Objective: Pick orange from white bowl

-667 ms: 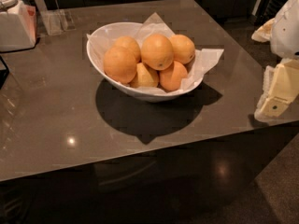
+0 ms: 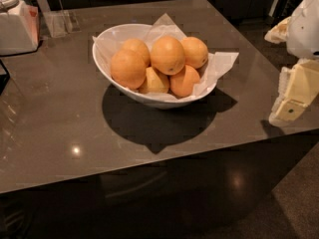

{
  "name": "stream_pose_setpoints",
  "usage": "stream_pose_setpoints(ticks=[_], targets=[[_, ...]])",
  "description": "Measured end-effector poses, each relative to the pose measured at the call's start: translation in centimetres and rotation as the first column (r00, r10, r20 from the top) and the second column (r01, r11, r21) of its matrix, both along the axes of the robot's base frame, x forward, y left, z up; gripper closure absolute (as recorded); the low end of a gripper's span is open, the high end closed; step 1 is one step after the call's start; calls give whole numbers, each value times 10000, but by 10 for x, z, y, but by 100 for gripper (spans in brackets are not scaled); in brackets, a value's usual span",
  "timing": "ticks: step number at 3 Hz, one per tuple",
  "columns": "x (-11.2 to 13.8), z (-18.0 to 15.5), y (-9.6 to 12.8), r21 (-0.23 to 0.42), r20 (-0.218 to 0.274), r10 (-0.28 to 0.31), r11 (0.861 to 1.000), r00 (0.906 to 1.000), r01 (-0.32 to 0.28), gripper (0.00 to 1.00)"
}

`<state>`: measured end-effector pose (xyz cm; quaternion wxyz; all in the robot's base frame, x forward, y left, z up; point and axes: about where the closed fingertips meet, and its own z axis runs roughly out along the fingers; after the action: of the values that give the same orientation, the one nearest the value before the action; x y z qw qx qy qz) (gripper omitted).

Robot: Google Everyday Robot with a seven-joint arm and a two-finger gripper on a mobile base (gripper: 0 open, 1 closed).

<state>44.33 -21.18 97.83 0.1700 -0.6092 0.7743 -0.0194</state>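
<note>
The white bowl point(image 2: 119, 35), lined with crinkled white paper, stands in the middle of the dark table. It holds several fruits. The orange point(image 2: 168, 55) is the biggest, round and deep orange, on top at the centre of the pile. Other oranges lie to its left point(image 2: 128, 67) and right point(image 2: 195, 52), and a paler yellowish fruit point(image 2: 154, 81) lies below it. My gripper point(image 2: 294, 94), cream-coloured, hangs at the right edge of the view, over the table's right end and well apart from the bowl.
A white container point(image 2: 17, 24) and a clear holder point(image 2: 59, 23) stand at the table's back left corner. The table's front edge point(image 2: 149, 176) runs across the lower view, with dark floor beyond it. The robot's white arm point(image 2: 304, 29) is at the upper right.
</note>
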Motion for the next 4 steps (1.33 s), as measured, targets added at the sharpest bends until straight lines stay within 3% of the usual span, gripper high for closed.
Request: stream_pose_setpoints(ticks=[1, 2, 4], targets=[[26, 0, 23, 717, -241, 745, 9948, 9969, -727, 0], [68, 4, 54, 1307, -227, 1732, 9769, 9846, -1688, 0], [130, -5, 121, 2449, 23, 3281, 9157, 9447, -3186, 0]])
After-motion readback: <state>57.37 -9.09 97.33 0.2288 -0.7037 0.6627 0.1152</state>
